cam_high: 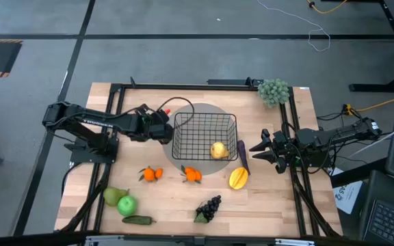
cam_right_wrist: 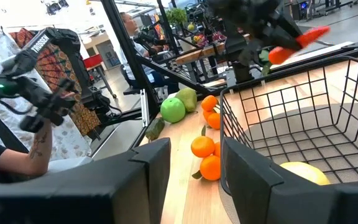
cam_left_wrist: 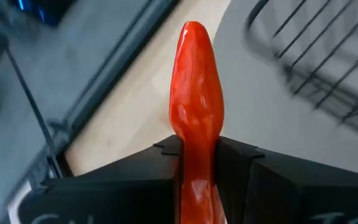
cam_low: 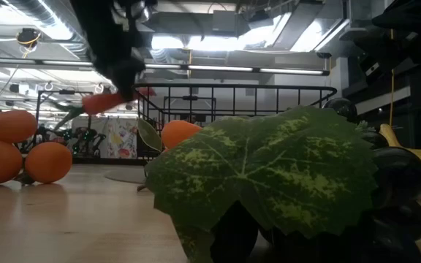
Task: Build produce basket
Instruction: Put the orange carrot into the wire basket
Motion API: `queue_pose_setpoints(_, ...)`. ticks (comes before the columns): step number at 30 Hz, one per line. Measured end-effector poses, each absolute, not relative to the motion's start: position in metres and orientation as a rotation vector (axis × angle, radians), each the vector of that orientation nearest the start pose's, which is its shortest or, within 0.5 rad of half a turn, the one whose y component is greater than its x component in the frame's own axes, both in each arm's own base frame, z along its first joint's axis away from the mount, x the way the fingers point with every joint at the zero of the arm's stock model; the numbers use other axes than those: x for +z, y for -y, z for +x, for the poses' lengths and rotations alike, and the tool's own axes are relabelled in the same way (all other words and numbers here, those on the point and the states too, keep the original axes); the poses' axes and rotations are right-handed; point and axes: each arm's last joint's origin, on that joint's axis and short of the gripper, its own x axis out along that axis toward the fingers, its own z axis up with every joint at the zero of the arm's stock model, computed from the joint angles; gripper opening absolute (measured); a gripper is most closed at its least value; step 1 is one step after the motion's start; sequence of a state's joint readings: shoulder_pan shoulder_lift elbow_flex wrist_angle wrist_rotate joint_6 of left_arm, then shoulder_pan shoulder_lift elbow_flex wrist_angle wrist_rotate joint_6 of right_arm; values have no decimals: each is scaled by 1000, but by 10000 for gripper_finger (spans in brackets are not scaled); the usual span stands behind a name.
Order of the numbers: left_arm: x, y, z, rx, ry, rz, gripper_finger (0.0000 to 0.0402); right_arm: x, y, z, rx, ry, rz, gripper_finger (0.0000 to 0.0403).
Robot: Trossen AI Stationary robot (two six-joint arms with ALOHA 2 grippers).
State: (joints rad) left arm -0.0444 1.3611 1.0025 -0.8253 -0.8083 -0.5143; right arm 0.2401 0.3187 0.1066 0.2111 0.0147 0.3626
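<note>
My left gripper (cam_high: 161, 127) is shut on the orange carrot (cam_left_wrist: 195, 93), just left of the black wire basket (cam_high: 204, 137) and above table level. The carrot also shows in the low view (cam_low: 107, 101) and the right wrist view (cam_right_wrist: 298, 41). A yellow fruit (cam_high: 218, 149) lies inside the basket. The purple eggplant (cam_high: 242, 156) lies against the basket's right side. My right gripper (cam_high: 258, 151) is open and empty to the right of the eggplant. My left gripper pinches the carrot's middle between its two fingers. The carrot lies across the fingers, and its pointed tip (cam_left_wrist: 194, 30) sticks out to one side of them. It is lifted clear of the table (cam_low: 107, 101).
The basket stands on a flat grey disc (cam_high: 183, 109). Near the table's front lie orange clusters (cam_high: 151, 174) (cam_high: 192, 175), a yellow fruit (cam_high: 238, 178), dark grapes (cam_high: 209, 208), a pear and green apple (cam_high: 120, 200) and a cucumber (cam_high: 137, 220). A grey-green bushy cluster (cam_high: 273, 90) sits far right.
</note>
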Motion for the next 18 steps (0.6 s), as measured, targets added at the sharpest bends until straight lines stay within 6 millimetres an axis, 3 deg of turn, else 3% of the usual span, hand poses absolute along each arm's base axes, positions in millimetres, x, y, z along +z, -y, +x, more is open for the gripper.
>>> queue_pose_setpoints(10, 289, 51, 255, 850, -635, 273, 37, 193, -28, 115, 222, -42, 360, 139)
queue_pose_setpoints(14, 298, 68, 261, 845, -521, 349, 37, 193, -28, 115, 222, -42, 359, 139)
queue_pose_setpoints(18, 310, 77, 272, 811, -406, 306, 37, 193, -28, 115, 222, -41, 358, 139)
